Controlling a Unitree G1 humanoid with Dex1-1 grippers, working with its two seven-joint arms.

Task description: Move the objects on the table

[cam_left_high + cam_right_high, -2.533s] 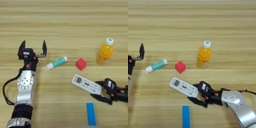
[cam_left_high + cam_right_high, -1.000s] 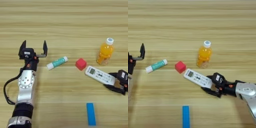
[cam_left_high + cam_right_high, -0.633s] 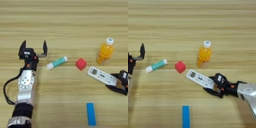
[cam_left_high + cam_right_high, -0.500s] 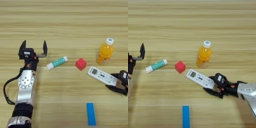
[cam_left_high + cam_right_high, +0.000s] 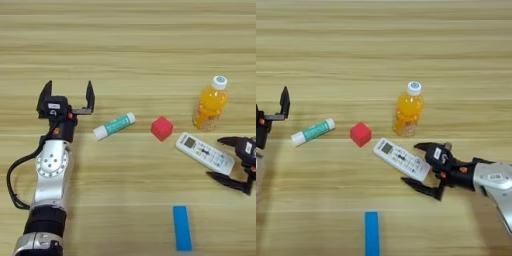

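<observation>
The right gripper (image 5: 423,168) now stands with its fingers spread apart around the near end of the white remote control (image 5: 401,159), where a second ago they were clamped on it; the remote has been carried from the lower middle of the worktop (image 5: 125,45) up and to the right, and lies flat and slanted just below the orange juice bottle (image 5: 407,109) and just right of the small red cube (image 5: 360,134). One finger sits above the remote's end and the other below it, so the release looks done, though whether a finger touches the casing cannot be told. That reads as one object moved. The green-and-white tube (image 5: 114,125), the cube, the bottle and the flat blue block (image 5: 182,227) lie where they did before. The left gripper (image 5: 66,97) remains idle at the left, fingers wide apart, just left of the tube.
</observation>
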